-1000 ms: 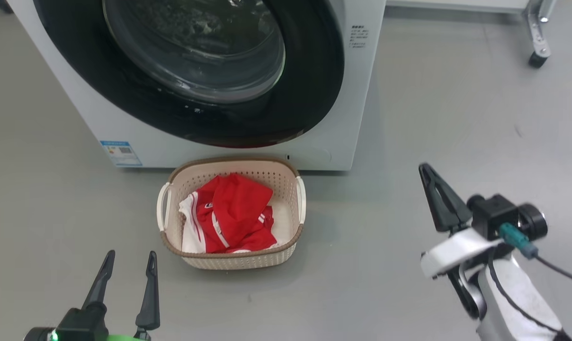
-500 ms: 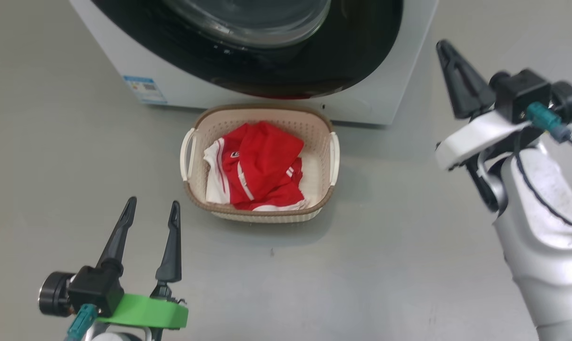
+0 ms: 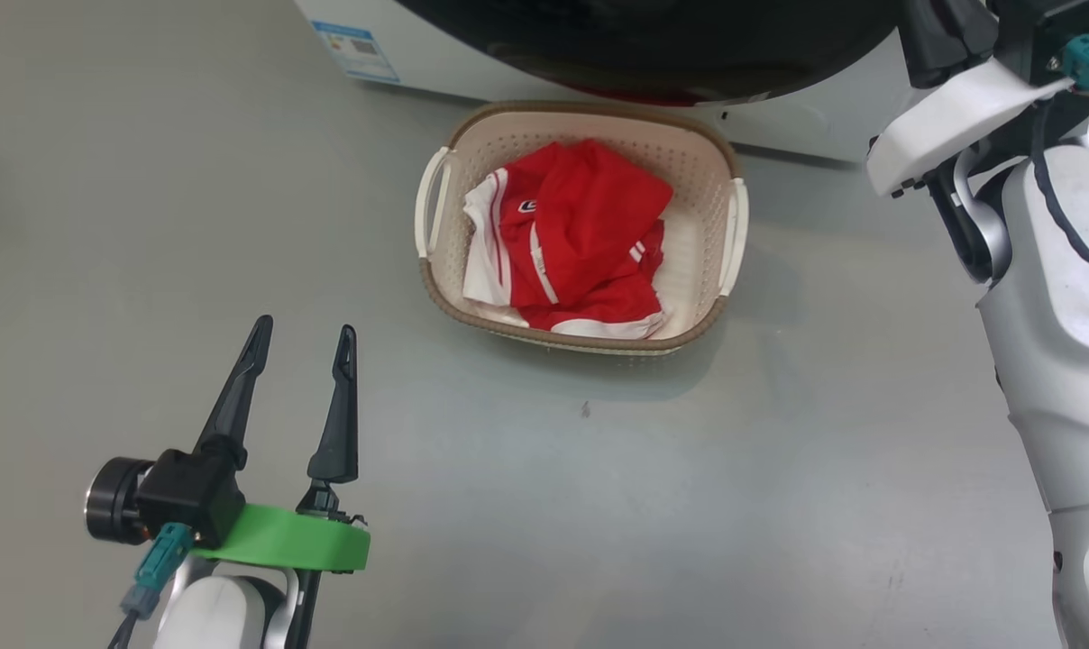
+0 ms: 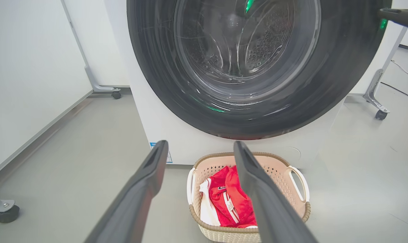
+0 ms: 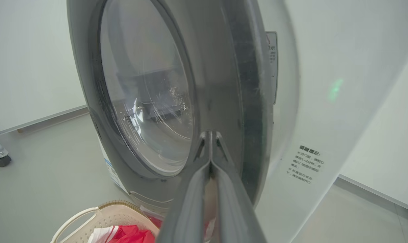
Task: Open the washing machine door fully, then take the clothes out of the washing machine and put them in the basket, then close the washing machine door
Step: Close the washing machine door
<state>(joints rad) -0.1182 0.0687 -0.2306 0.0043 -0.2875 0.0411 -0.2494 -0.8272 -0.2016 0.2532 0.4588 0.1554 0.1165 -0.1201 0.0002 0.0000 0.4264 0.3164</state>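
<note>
Washing machine door (image 4: pixel 244 50): round, with a wide glossy black rim around a bulging clear glass bowl. It lies shut against the front, and the perforated steel drum shows through the glass.
Washing machine (image 4: pixel 177 145): boxy, smooth white, with a blue label sticker (image 3: pixel 357 41) low on its front.
Basket (image 3: pixel 698 270): small rounded rectangle of cream perforated plastic with a brown woven-look rim and two white loop handles. It stands on the floor at 6 o'clock of the door, just before the machine.
Clothes (image 3: pixel 581 234): crumpled bright red fabric with white stripes and trim, heaped inside the basket.
Left gripper (image 3: pixel 306 326): two long tapering dark fingers spread apart, released and empty, at 7 o'clock in the head view, well apart from the basket.
Right gripper (image 5: pixel 209 135): fingers pressed together, clenched on nothing, raised at 2 o'clock in the head view. Its tips are before the door's rim; contact cannot be told.
Floor (image 3: pixel 599 505): smooth matt grey.
</note>
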